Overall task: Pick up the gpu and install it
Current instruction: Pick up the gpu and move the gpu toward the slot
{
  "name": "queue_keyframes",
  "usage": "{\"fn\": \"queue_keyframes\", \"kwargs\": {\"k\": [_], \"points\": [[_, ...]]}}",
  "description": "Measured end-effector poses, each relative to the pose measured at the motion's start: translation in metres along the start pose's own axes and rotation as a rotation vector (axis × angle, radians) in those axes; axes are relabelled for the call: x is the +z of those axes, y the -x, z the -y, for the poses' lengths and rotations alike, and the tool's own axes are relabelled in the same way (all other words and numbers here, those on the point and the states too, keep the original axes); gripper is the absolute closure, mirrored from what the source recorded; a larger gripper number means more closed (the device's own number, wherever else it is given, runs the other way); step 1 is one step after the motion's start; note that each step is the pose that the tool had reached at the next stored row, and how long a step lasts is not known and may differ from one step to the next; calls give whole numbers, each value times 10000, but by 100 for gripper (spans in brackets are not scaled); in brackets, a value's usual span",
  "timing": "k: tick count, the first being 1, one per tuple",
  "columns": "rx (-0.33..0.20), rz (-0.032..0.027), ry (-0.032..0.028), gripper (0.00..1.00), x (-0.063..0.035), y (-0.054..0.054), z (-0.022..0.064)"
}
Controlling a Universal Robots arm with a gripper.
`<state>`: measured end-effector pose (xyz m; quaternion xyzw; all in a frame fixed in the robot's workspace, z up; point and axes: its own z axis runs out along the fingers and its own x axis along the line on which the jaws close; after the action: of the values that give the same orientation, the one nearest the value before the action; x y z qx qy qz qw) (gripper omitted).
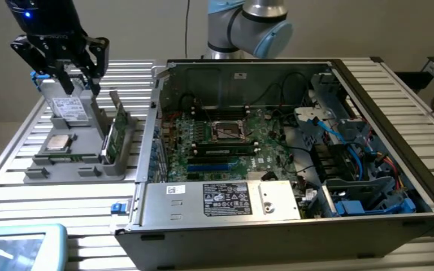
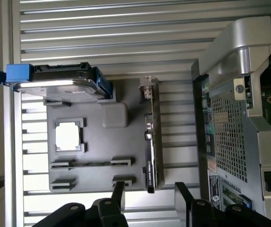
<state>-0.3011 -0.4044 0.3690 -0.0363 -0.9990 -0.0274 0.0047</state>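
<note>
The gpu (image 1: 117,132) stands on edge in a slot at the side of a grey holder (image 1: 74,166), on the exterior view's left. In the wrist view the gpu (image 2: 152,151) is a thin dark card seen edge-on, with its silver bracket at the far end. My gripper (image 1: 79,84) hangs above the back of the holder, open and holding nothing. In the wrist view the gripper (image 2: 150,196) has its two black fingers spread to either side of the card's near end, well above it.
The holder also carries a silver hard drive (image 1: 68,107) with blue clips and a square processor (image 1: 57,142). The open computer case (image 1: 398,186) with its green motherboard (image 1: 225,141) lies right beside the holder. A tablet-like screen with a light blue frame (image 1: 17,248) sits at the front corner.
</note>
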Motion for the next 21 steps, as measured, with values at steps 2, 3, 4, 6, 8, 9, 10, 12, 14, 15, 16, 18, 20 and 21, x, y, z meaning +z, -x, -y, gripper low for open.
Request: {"fn": "queue_keyframes", "kwargs": {"k": [2, 3, 4, 6, 8, 9, 10, 12, 14, 15, 16, 18, 20, 21], "points": [[13, -2, 17, 46, 36, -1, 2], [25, -4, 29, 46, 54, -1, 3], [45, -3, 48, 46, 72, 0, 4], [98, -4, 106, 46, 106, 3, 5], [131, -7, 178, 46, 135, 3, 7], [138, -10, 219, 46, 148, 4, 8], [139, -11, 256, 46, 159, 4, 8], [139, -9, 326, 46, 184, 2, 9], [134, -7, 341, 46, 220, 3, 19], [101, -10, 342, 46, 240, 2, 23], [38, -15, 341, 46, 257, 2, 24], [-151, -29, 338, 46, 294, 3, 27], [-259, -36, 337, 46, 330, 4, 29], [-283, -38, 336, 46, 348, 4, 30]]}}
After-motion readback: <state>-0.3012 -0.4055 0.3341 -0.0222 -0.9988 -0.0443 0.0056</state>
